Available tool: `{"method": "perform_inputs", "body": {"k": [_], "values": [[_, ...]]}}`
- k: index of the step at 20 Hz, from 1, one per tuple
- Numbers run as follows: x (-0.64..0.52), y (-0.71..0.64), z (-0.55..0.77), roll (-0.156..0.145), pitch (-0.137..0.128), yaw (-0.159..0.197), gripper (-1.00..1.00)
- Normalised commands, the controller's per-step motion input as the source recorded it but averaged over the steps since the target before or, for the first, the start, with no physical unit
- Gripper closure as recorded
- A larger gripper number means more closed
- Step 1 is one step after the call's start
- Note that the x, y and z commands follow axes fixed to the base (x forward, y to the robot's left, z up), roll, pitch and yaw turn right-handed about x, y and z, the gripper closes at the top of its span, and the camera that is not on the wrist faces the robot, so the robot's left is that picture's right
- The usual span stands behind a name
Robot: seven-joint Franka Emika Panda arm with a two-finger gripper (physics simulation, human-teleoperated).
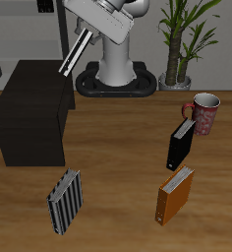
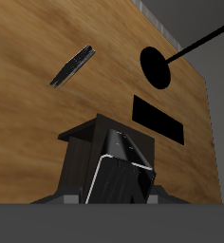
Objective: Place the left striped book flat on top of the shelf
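My gripper [image 1: 86,39] is shut on the left striped book [image 1: 71,57] and holds it tilted, lower end down, over the back corner of the black shelf [image 1: 29,113]. I cannot tell whether the book touches the shelf top. In the wrist view the held book [image 2: 119,173] shows as a dark slab with a pale edge between my fingers, and the gripper [image 2: 112,196] is closed around it. A second striped book [image 1: 64,202] stands on the table near the front edge, in front of the shelf; it also shows in the wrist view [image 2: 74,65].
A black book [image 1: 182,146] and an orange book [image 1: 174,195] stand upright on the far side of the table from the shelf. A pink mug [image 1: 203,113] is behind them, and a potted plant [image 1: 179,44] stands at the back beside the robot base [image 1: 116,74].
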Motion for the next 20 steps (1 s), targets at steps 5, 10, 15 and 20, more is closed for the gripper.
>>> {"method": "perform_inputs", "body": {"k": [5,10,15,20], "values": [[-0.04,-0.15,0.24,-0.183,-0.069,-0.018,1.00],[0.08,-0.24,-0.06,-0.111,0.037,-0.014,1.00],[0.08,-0.26,-0.12,-0.150,0.035,-0.055,1.00],[0.08,-0.14,-0.09,-0.078,0.039,-0.028,1.00]]}}
